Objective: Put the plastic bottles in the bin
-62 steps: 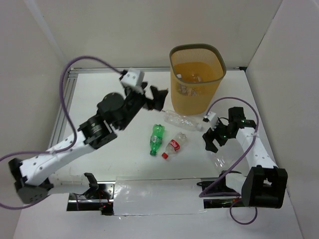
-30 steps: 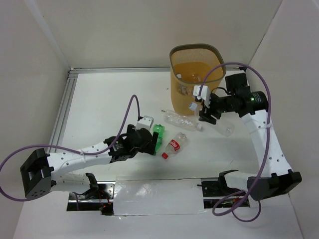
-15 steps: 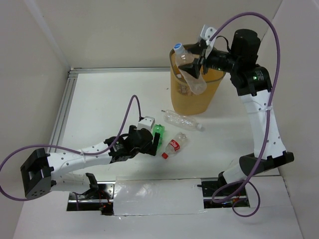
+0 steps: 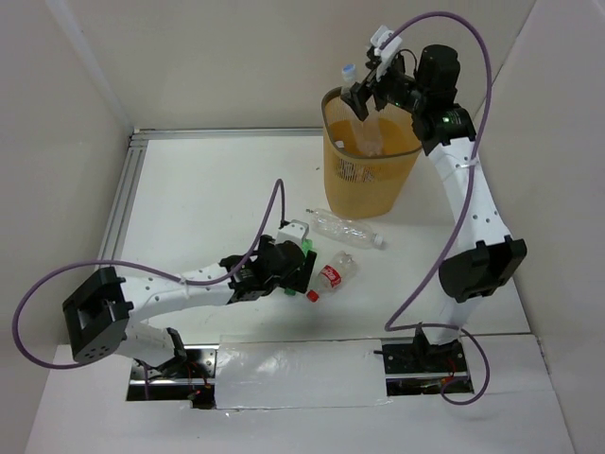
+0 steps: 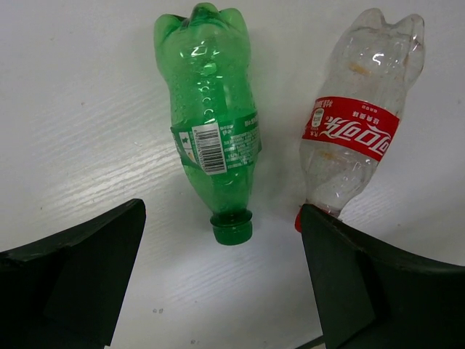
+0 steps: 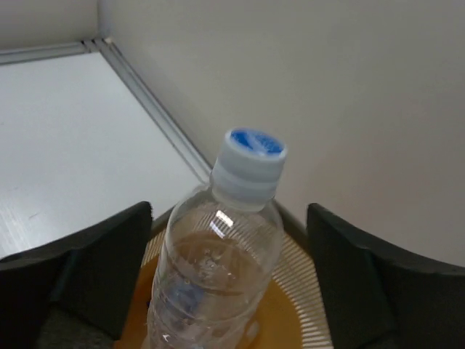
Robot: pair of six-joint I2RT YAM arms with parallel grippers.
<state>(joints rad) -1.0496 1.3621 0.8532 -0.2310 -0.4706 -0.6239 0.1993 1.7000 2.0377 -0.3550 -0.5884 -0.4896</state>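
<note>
Hanging over the tall orange-yellow mesh plastic bin [image 4: 364, 194], the R gripper [image 4: 367, 93] has its jaws apart. In the R wrist view its two dark fingers [image 6: 94, 269] stand wide, w/ a clear ribbed plastic bottle w/ a blue-and-white cap [image 6: 218, 254] between them and a gap showing on each side, so nothing is clamped. The bottle is cap-up and a bit tilted, and the bin's orange inside shows beneath it. From the top cam its lower end sits inside the grey-brown rim, cap above the rim. Can't tell if the base touches anything.

The L gripper [image 4: 295, 270] is low over the white table [image 4: 208, 189], near the middle, jaws also wide apart and empty. Between its fingers [image 5: 80, 276] lies the green plastic bottle w/ a green cap [image 5: 211, 109], on its side, cap pointing toward the gripper, not touched by either finger. Just beside it, approx parallel, lies the clear bottle w/ a red label [image 5: 356, 145]. Its red cap end is right at the tip of one finger and partly hidden by it.

A third bottle, plain clear plastic [image 4: 345, 228], lies on its side on the table between those two and the bin, close to the bin's base.
</note>
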